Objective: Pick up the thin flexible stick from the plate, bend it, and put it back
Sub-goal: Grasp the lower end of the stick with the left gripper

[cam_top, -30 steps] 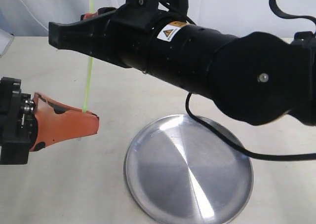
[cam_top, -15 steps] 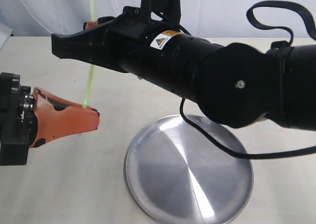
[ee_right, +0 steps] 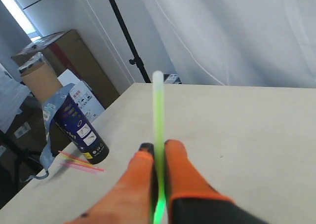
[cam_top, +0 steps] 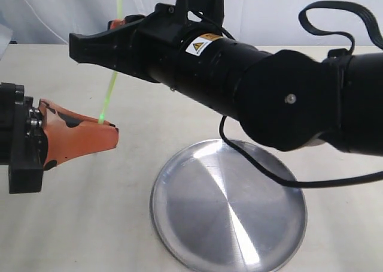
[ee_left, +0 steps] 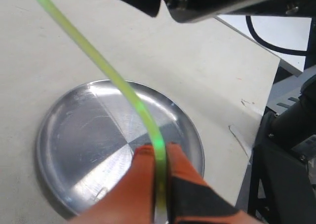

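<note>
The thin green stick [cam_top: 108,96] is in the air above the table [cam_top: 78,224], in the upper left part of the exterior view, and it is not on the plate [cam_top: 197,236]. Both claws hold it. The left claw [cam_top: 111,134] is orange and enters from the left edge. Its two fingers are pressed narrow on the lower end of the stick. The right claw [ee_right: 157,147] is on the black arm that crosses from the right, above the left claw. Its orange fingers pinch the stick higher up, and a short piece stands out over them. The stick leans a little between the two claws, and in the left wrist view it makes a soft curve. The steel plate lies flat at the lower middle, well apart from the stick. In the right wrist view a dark can [ee_right: 81,130] stands near the table edge, with some thin coloured sticks [ee_right: 79,161] beside it.
</note>
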`<action>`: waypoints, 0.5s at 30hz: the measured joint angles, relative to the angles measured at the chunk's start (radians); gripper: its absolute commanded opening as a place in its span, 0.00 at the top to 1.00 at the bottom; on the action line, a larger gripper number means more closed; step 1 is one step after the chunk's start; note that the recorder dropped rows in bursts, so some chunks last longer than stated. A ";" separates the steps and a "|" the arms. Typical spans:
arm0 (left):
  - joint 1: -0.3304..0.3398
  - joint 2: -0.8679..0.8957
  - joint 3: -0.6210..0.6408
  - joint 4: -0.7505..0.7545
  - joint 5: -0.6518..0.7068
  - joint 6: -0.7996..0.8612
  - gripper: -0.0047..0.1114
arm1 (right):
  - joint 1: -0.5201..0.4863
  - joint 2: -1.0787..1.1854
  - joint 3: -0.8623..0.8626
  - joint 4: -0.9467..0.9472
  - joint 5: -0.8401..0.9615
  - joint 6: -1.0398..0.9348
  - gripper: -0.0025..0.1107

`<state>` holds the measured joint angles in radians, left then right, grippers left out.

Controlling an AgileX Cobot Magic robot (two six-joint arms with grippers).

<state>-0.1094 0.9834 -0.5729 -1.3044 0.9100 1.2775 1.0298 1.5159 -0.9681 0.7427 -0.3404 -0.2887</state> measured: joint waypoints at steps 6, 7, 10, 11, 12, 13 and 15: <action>0.000 0.000 0.000 0.000 -0.012 0.033 0.96 | -0.004 0.000 0.000 0.004 0.006 -0.002 0.99; 0.000 0.000 0.000 -0.002 -0.016 0.036 0.96 | -0.003 0.000 0.000 0.004 0.006 -0.002 0.99; -0.002 -0.004 0.000 -0.004 -0.033 0.054 0.96 | -0.007 0.000 0.000 0.004 0.006 -0.002 0.99; -0.004 -0.006 0.000 -0.004 -0.037 0.056 0.96 | -0.007 0.000 0.000 0.006 0.006 -0.002 0.99; -0.004 -0.008 0.000 -0.004 -0.039 0.058 0.96 | -0.007 0.000 0.000 0.008 0.006 -0.002 0.99; -0.004 -0.011 0.000 -0.004 -0.039 0.059 0.96 | -0.007 0.000 0.000 0.010 0.006 -0.002 0.99; -0.006 -0.011 0.000 -0.012 -0.044 0.070 0.96 | -0.007 0.000 0.000 0.012 0.007 -0.004 0.99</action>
<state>-0.1155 0.9729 -0.5729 -1.3159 0.8658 1.3479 1.0228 1.5159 -0.9681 0.7547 -0.3335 -0.2923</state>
